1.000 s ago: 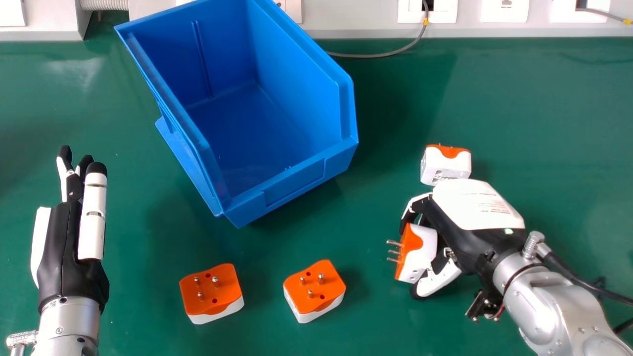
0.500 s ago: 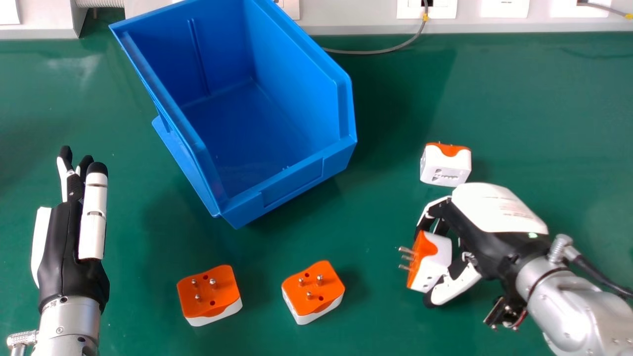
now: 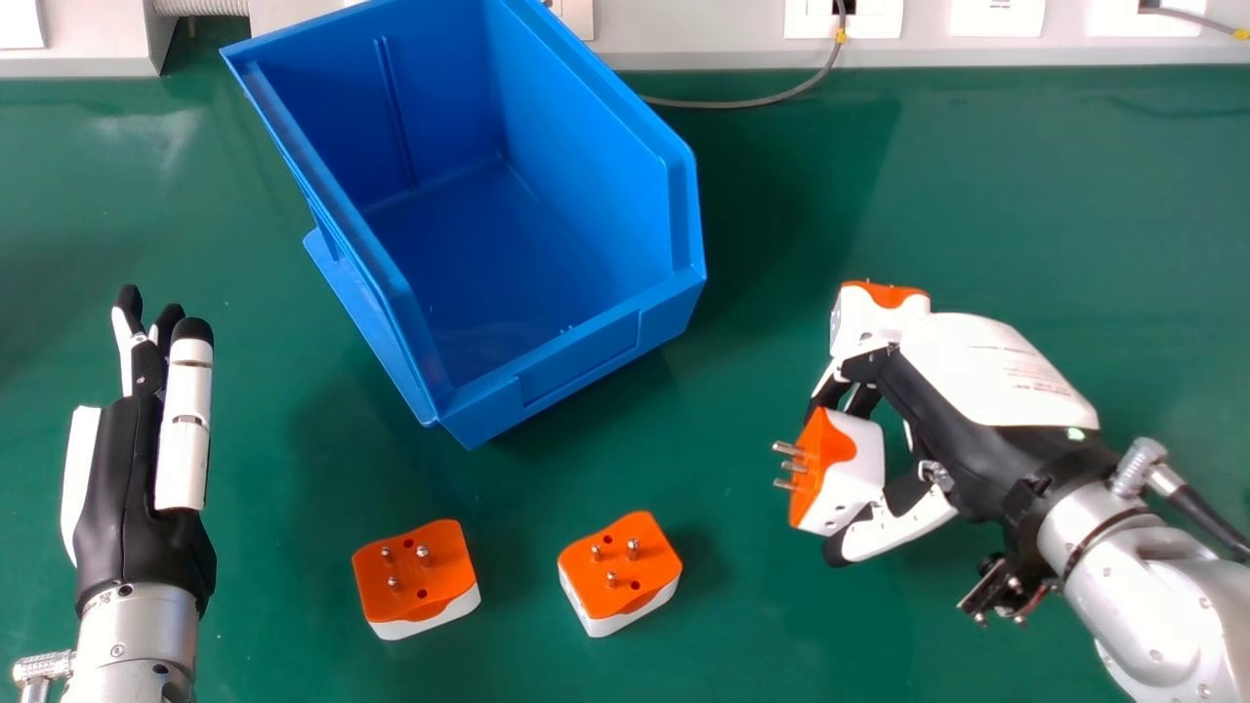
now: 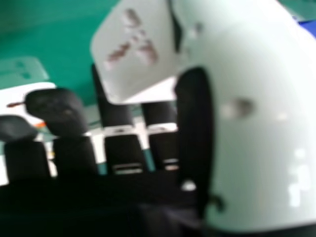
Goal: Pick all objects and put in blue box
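Right hand (image 3: 986, 386) and its travel adapter (image 3: 848, 474) shift toward the far side of the table (image 3: 742, 625)

Since the frame half a second ago, the hand and its load have moved farther from the robot, so that the knuckles now overlap the far adapter (image 3: 872, 310) in the head view. The two near adapters (image 3: 415, 578) (image 3: 621, 571) lie where they were, pins up, in front of the blue box (image 3: 586, 356).

Its fingers are bent, part closed, on the travel adapter, with the thumb opposing them; the pins point toward the box. The left hand (image 3: 122, 488) lies at the left edge, fingers straight.

The step looks like carrying this piece to the box. Keep the squeeze steady, raise it enough for the pins to pass over the rim, and let go well inside. The knuckles should be eased off the far adapter's side, lest they nudge it.

Smooth and green, the table may let a knocked adapter slide. Behind it, a grey cable (image 3: 742, 103) droops from a pale wall panel (image 3: 703, 44) fitted with sockets (image 3: 879, 21).
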`<action>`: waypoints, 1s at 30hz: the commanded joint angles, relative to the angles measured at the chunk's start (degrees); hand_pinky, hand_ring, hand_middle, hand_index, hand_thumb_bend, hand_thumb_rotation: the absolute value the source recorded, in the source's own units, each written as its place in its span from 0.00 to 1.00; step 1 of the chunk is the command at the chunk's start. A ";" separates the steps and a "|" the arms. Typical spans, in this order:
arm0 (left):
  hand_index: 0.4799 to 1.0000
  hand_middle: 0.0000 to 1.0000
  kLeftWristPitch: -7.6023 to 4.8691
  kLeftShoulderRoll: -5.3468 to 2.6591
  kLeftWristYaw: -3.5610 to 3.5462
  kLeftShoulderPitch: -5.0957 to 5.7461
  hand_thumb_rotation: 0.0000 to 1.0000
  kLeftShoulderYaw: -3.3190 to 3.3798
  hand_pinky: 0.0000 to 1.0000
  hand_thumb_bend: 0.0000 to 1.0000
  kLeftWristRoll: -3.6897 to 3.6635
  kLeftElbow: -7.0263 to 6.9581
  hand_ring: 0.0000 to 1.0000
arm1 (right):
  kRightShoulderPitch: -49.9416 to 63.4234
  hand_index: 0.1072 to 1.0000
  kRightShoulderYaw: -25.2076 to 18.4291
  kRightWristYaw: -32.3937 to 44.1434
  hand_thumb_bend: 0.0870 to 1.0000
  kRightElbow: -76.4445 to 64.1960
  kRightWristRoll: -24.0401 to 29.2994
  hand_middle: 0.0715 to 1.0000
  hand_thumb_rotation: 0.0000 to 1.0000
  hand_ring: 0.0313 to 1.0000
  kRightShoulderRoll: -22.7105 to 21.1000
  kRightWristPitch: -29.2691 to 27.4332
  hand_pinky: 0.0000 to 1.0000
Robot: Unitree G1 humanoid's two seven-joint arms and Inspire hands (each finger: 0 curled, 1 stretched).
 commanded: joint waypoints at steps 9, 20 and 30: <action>0.98 1.00 -0.45 0.80 -0.19 -0.55 0.95 0.14 0.99 0.25 0.49 -0.84 1.00 | -0.35 0.41 -2.08 -1.24 0.43 -4.56 0.74 0.10 0.13 0.07 0.41 -1.14 0.04; 0.98 1.00 -0.36 0.87 -0.26 -0.95 0.94 0.12 0.99 0.25 0.51 -0.40 1.00 | -4.41 0.41 -1.45 1.17 0.43 -8.36 3.89 0.08 0.13 0.06 6.14 1.86 0.04; 0.98 1.00 -0.68 0.87 -0.26 -1.28 0.94 -0.15 0.99 0.25 0.71 0.10 1.00 | -13.52 0.41 1.99 -0.24 0.43 -4.96 2.79 0.09 0.13 0.07 12.45 2.19 0.05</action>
